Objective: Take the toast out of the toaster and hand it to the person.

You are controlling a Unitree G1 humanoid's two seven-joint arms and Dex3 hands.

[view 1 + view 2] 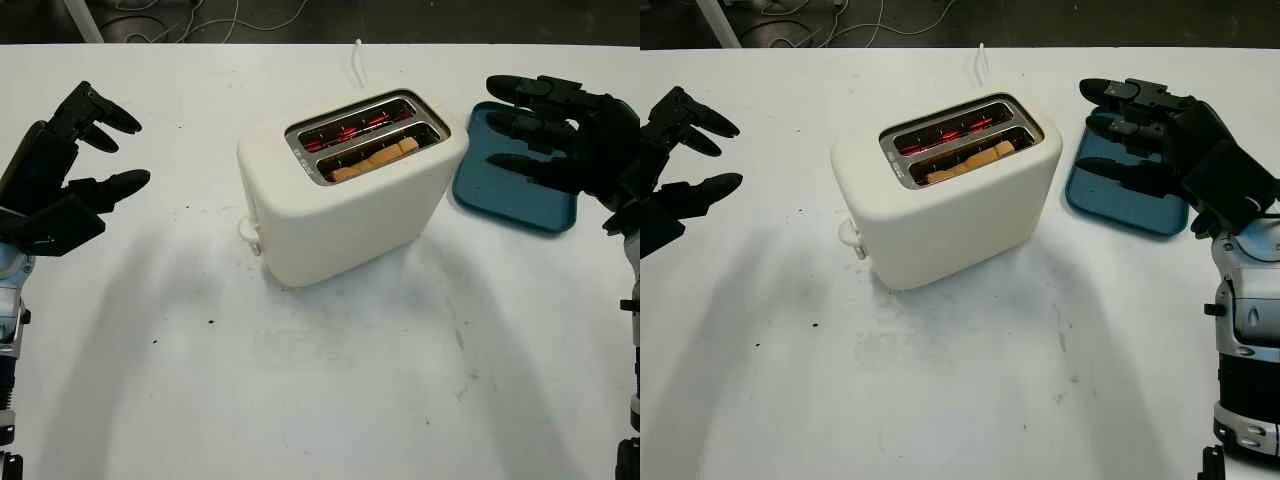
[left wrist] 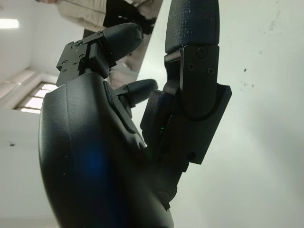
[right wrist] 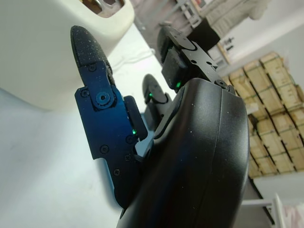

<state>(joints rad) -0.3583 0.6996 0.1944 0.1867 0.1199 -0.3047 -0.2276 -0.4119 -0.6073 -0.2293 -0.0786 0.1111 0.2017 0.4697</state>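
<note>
- a cream toaster (image 1: 350, 190) stands mid-table (image 1: 300, 380), turned at an angle, with its lever knob (image 1: 247, 231) facing our left side.
- the toast (image 1: 375, 160) sits low in the nearer slot, its brown top edge just visible; the farther slot glows red.
- our left hand (image 1: 75, 165) hovers well apart from the toaster on the left, holding nothing, fingers partly curled and pointing toward it.
- our right hand (image 1: 1160, 135) hangs above a blue tray (image 1: 500, 195) just beside the toaster's right end, also holding nothing, fingers stretched toward the toaster.
- the head views give the whole layout; the right wrist view adds the toaster wall (image 3: 42, 52) near the fingers (image 3: 92, 61), stacked boxes (image 3: 275, 104) in the background, and a person in a light sweater (image 3: 237, 9).
- the left wrist view shows part of a person's jacket (image 2: 90, 12) past the table edge.
</note>
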